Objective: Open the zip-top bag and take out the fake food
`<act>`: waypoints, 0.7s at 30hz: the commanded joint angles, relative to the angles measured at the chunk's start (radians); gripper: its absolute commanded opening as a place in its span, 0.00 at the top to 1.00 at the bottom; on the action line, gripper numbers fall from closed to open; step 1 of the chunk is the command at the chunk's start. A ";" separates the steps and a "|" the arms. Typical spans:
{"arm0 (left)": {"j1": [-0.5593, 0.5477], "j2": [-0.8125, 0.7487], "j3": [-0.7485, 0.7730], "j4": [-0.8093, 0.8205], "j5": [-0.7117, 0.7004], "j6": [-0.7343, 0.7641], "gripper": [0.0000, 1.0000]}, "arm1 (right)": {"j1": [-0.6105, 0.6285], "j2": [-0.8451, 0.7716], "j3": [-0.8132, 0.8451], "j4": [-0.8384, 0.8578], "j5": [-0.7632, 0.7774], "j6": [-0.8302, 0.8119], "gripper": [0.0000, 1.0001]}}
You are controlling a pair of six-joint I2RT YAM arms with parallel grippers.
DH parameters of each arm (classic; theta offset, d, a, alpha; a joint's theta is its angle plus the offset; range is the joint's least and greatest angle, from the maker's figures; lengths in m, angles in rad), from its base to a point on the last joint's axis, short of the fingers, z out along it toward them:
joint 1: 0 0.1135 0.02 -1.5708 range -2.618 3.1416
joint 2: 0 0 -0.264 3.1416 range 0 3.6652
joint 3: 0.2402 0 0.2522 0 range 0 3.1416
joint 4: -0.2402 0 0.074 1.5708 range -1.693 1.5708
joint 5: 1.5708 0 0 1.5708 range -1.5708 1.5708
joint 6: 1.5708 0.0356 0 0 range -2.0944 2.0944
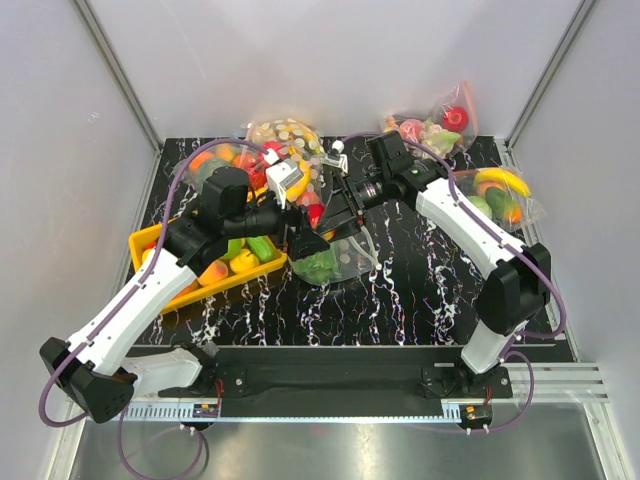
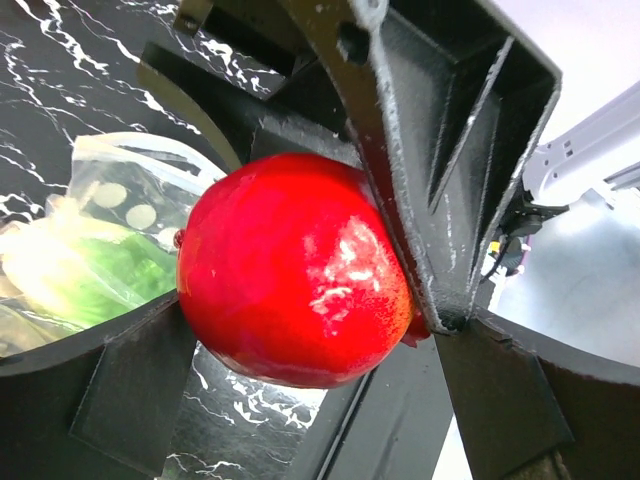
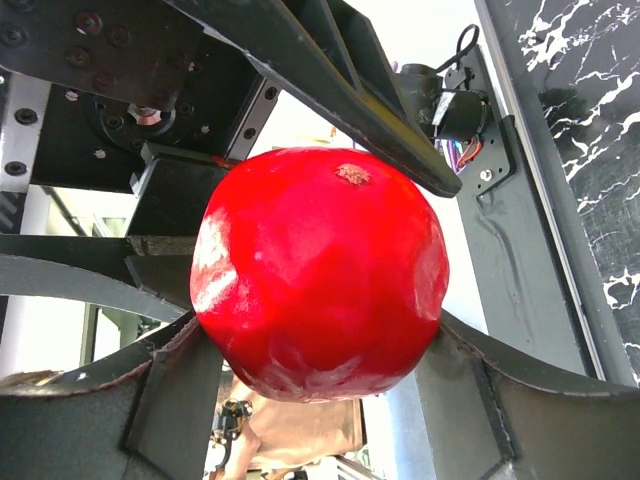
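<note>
A glossy red round fruit [image 1: 316, 213] hangs above the table between both grippers. My left gripper [image 1: 306, 226] is open around it from the left; in the left wrist view the fruit [image 2: 295, 265] sits between my own two fingers [image 2: 130, 385]. My right gripper [image 1: 334, 208] holds it from the right; in the right wrist view the fruit [image 3: 320, 270] touches both of its fingers [image 3: 520, 410]. The dotted zip-top bag [image 1: 350, 256] lies on the table just below, with green lettuce [image 1: 318, 265] in it. The bag also shows in the left wrist view [image 2: 120, 215].
A yellow tray [image 1: 143, 243] with several plastic fruits lies under the left arm. A bulky dotted bag with bananas [image 1: 285, 140] sits at the back. Two clear bags of produce [image 1: 440, 125] [image 1: 497, 195] lie at the back right. White walls enclose the black marbled table [image 1: 400, 310].
</note>
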 commanded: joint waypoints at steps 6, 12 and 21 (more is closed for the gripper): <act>-0.016 0.007 0.053 0.104 -0.021 0.010 0.01 | 0.008 -0.005 -0.016 0.059 -0.051 0.040 0.64; -0.027 0.013 0.044 0.100 -0.021 0.013 0.14 | 0.008 0.002 -0.016 0.096 -0.071 0.075 0.64; -0.032 0.010 0.029 0.073 -0.008 0.034 0.53 | 0.006 0.005 -0.040 0.200 -0.089 0.184 0.64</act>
